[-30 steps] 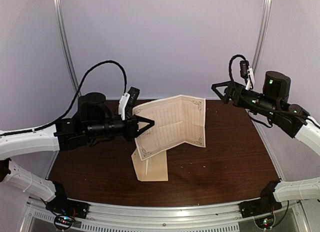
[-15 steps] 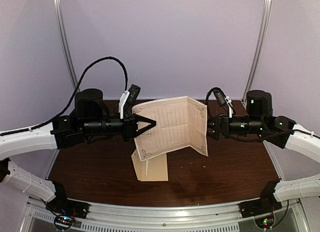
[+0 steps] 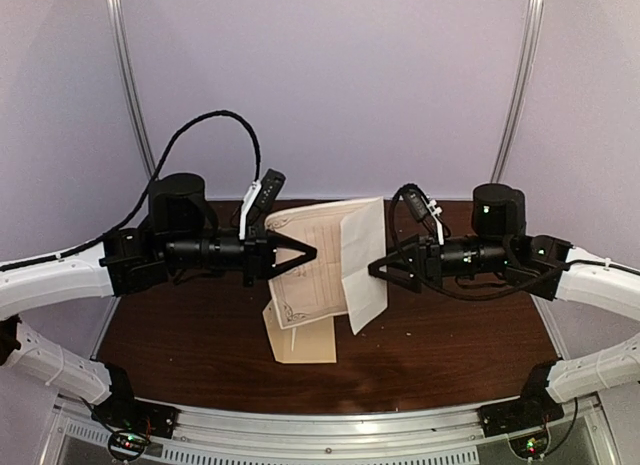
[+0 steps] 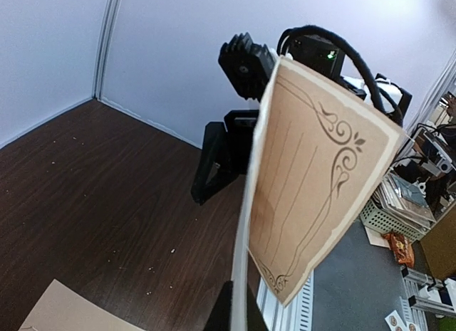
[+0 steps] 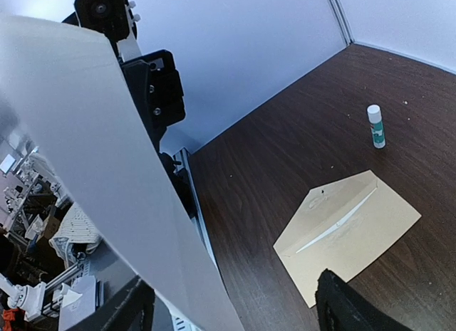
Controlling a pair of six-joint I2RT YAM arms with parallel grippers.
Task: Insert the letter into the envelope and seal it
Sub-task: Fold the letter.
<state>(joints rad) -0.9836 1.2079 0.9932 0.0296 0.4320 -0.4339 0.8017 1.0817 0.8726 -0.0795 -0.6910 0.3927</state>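
**Letter [image 3: 325, 235] held above the bench [image 3: 450, 335] by the left pincer [image 3: 308, 252]**

The bench is a dark brown wood-grain surface. It carries the envelope [image 3: 305, 343] and a small glue stick [image 5: 376, 126].

The left pincer points right, level with the bench and above it. Its jaws are closed tight on the left edge of the letter, and this grip carries the sheet in the air.

The right pincer [image 3: 375, 270] points left, facing the left pincer. Its jaws stand wide apart and straddle the right-hand part of the sheet. In the right wrist view the paper runs between the two fingers [image 5: 349, 310], close to the one on the left of that view. Whether that finger touches the paper cannot be told.

The letter stands on edge, clear of the bench, and is bent along a vertical crease. Its left panel shows the bordered, lined face to the top camera. Its right panel shows a plain pale back.

The envelope lies flat on the bench, below the hanging letter and nearer the arm bases. It touches neither pincer.

The glue stick stands upright on the bench, well apart from the envelope. It shows only in the right wrist view.
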